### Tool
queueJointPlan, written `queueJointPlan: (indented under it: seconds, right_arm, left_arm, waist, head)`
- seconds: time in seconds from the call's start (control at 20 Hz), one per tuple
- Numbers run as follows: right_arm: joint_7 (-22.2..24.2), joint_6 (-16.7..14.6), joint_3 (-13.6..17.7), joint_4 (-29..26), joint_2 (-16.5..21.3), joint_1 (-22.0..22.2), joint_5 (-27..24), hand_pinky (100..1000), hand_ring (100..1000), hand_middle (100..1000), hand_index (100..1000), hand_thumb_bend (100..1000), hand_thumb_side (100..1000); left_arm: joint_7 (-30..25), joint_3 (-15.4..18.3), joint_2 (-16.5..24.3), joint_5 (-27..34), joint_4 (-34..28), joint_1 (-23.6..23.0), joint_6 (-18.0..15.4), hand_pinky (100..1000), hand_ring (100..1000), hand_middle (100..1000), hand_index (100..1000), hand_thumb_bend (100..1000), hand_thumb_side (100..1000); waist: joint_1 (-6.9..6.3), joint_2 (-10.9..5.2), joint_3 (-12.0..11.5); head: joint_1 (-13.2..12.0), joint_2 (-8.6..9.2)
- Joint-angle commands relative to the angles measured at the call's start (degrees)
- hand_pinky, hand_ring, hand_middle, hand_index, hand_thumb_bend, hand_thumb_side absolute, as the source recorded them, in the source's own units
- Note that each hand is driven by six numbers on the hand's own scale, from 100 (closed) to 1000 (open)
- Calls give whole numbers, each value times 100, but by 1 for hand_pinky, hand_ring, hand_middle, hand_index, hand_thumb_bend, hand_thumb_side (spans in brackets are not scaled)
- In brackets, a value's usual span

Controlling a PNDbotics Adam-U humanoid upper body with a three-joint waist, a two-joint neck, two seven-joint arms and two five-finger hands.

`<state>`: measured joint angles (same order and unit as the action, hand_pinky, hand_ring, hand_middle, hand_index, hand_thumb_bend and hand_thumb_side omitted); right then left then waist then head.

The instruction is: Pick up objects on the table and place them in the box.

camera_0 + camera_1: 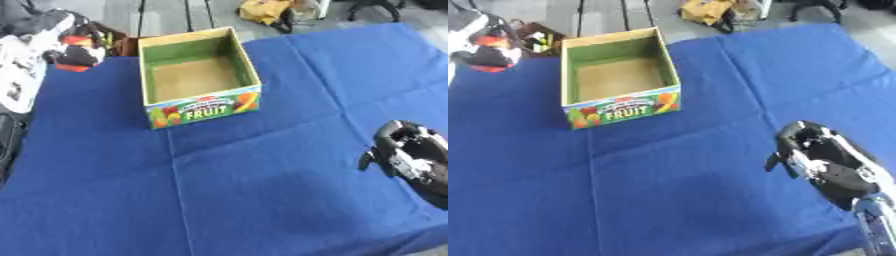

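Note:
A cardboard box [199,107] with green inner walls and a "FRUIT" label on its front stands open on the blue cloth at the back left. Its brown bottom [194,78] is bare. My right hand [824,162] hovers low over the cloth at the right edge, well to the right of the box and nearer to me. Its back faces up, its fingers hang relaxed, and nothing shows in it. I see no loose object on the cloth. My left hand holds a red object up at the back left.
The blue cloth [254,185] covers the whole table. At its back left corner is my left hand with a red object, and a yellow bag [267,10] sits on the floor behind. A dark shape [7,142] pokes in at the left edge.

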<state>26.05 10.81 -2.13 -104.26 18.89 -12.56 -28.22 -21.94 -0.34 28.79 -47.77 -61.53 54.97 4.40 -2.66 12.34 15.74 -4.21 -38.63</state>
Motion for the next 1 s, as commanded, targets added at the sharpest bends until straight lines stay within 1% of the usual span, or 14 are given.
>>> queueJointPlan:
  seconds: [0.05,0.35,0.6,0.65,0.75,0.8,0.85,0.9,0.95,1.0]
  right_arm:
    - [39,-1,19,-57,45,-41,-6,494,256,226,203,100,100]
    - [71,19,-9,-51,25,-62,-6,495,256,228,204,100,100]
    - [94,32,-29,-52,1,-81,-7,496,256,229,205,100,100]
    - [96,32,-31,-52,-1,-81,-3,496,256,229,205,100,100]
    - [100,32,-33,-52,-7,-83,3,496,256,230,206,100,100]
    - [102,33,-33,-52,-8,-86,5,497,256,230,206,100,100]
    - [102,33,-33,-51,-10,-89,7,497,256,230,206,100,100]
    - [103,33,-33,-49,-12,-90,9,497,256,230,206,100,100]
    - [104,34,-33,-48,-14,-89,12,497,256,230,206,100,100]
    - [104,35,-32,-46,-16,-89,15,497,256,231,206,100,100]
  left_arm:
    - [-86,-181,-142,-114,-244,251,-99,142,100,100,690,100,258]
    - [-212,-477,-685,-543,13,303,-264,156,100,100,699,100,250]
    - [-113,-518,-1028,-858,441,195,-302,171,100,111,700,100,231]
    - [-50,-520,-1073,-918,503,176,-316,190,100,125,706,100,199]
    - [99,-531,-1141,-1027,581,137,-362,220,100,146,715,100,164]
    - [179,-538,-1169,-1066,605,121,-400,269,100,171,721,100,140]
    - [264,-543,-1189,-1097,617,106,-441,269,100,171,721,100,140]
    - [349,-562,-1206,-1124,620,94,-489,411,151,252,747,100,188]
    - [435,-601,-1216,-1165,601,80,-561,450,197,287,755,154,231]
    - [515,-662,-1220,-1222,561,68,-639,592,390,447,791,445,393]
  waist:
    - [30,-130,20]
    - [44,-131,108]
    - [65,-103,157]
    - [68,-97,162]
    - [72,-86,168]
    - [74,-81,168]
    - [75,-77,167]
    - [76,-73,166]
    - [76,-70,165]
    - [75,-67,165]
  head:
    - [-39,31]
    - [-61,38]
    - [-106,57]
    - [-114,55]
    - [-125,55]
    - [-127,53]
    - [-127,52]
    - [-124,53]
    - [-121,51]
    - [-123,53]
